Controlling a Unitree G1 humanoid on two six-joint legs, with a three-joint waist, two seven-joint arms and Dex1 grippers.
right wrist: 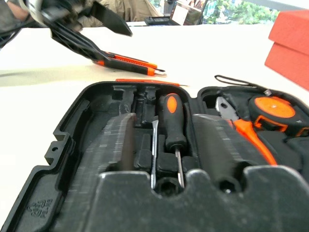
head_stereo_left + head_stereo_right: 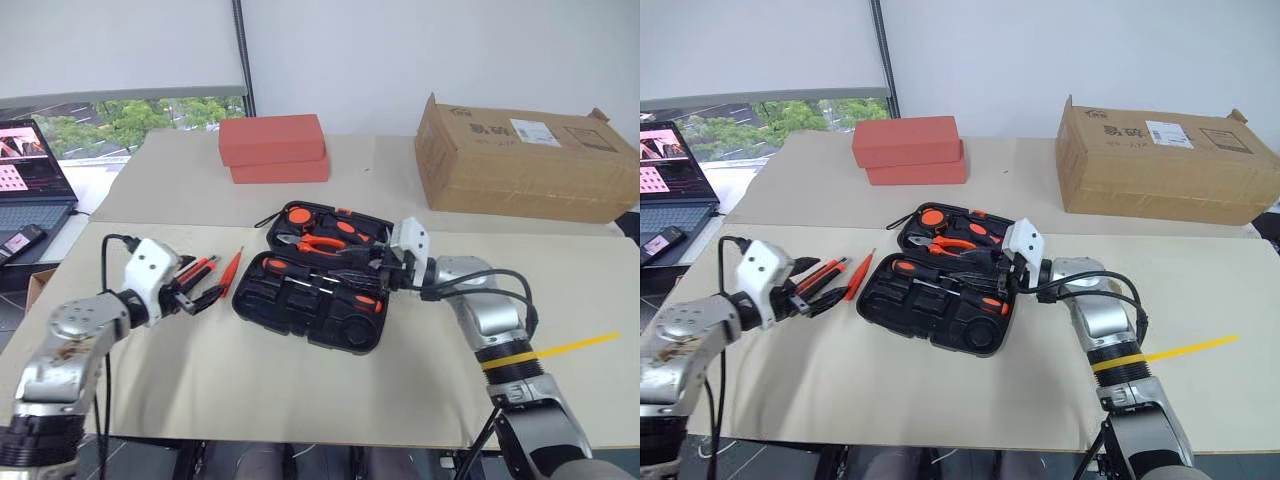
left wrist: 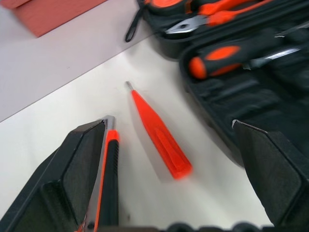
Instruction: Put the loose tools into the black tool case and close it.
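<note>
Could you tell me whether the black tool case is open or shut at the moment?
Open. The case lies flat with both halves spread on the table, its moulded slots showing a screwdriver and pliers inside.

Black tool case (image 2: 940, 290) lies open mid-desk; right gripper (image 2: 1002, 277) at its right edge; utility knife (image 2: 818, 277) and tester pen (image 2: 859, 275) lie left of it.

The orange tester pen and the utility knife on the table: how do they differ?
The tester pen is thin, all orange and tapers to a metal tip; the utility knife is broader, black with orange. The pen lies nearer the black tool case; the knife lies beside one finger of the open left gripper. Both are outside the case.
</note>
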